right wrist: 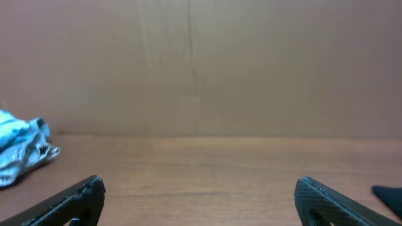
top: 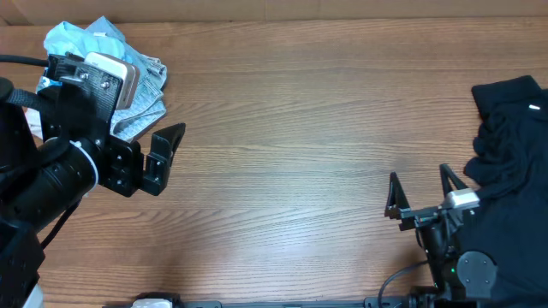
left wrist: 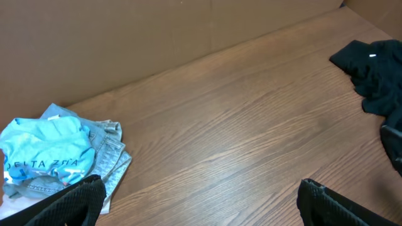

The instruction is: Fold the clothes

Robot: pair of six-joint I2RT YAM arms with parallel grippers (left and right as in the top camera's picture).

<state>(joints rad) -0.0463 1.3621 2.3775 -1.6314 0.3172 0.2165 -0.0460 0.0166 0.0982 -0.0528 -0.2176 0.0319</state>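
The wooden table holds a crumpled black garment at its right edge and, at far left, the sky-blue T-shirt bunched on pale denim shorts. All look light, soft and floppy, so a hem or shoulder seam seems the best hold. The left gripper and right gripper gape wide and empty.

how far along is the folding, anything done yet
Nothing looks folded yet. The sky-blue T-shirt lies crumpled on the denim shorts at the left end of the table, and the black garment is bunched at the right. Nothing is in hand: the left gripper and right gripper both have open, empty fingers. All the folding is left.
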